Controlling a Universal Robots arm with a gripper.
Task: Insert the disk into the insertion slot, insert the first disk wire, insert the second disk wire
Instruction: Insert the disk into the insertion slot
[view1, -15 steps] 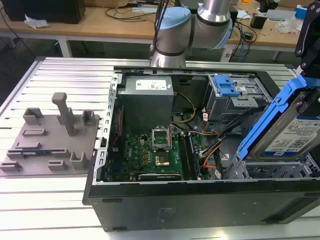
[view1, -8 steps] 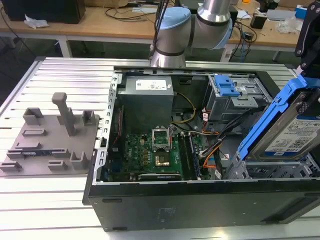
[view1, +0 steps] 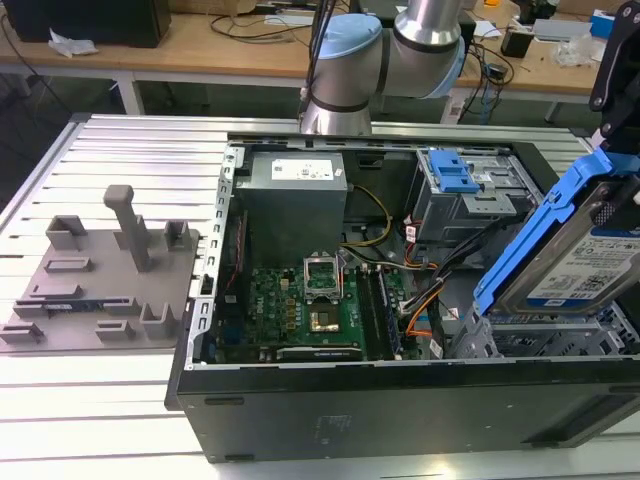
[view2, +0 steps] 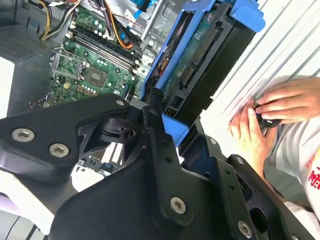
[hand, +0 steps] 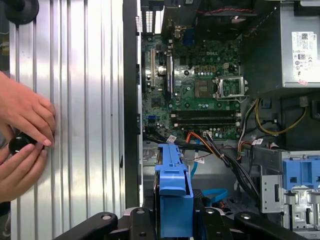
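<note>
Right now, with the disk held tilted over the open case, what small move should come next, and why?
Probably level the disk and ease it down toward the insertion slot: the gripper holds it tilted above that cage, not yet in.

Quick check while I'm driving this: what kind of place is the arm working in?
Probably a robotics lab or workshop: an open desktop computer case lies on a slotted aluminium table, with cable-strewn wooden workbenches behind it.

the exterior view's right edge cuts off the disk (view1: 585, 262).
</note>
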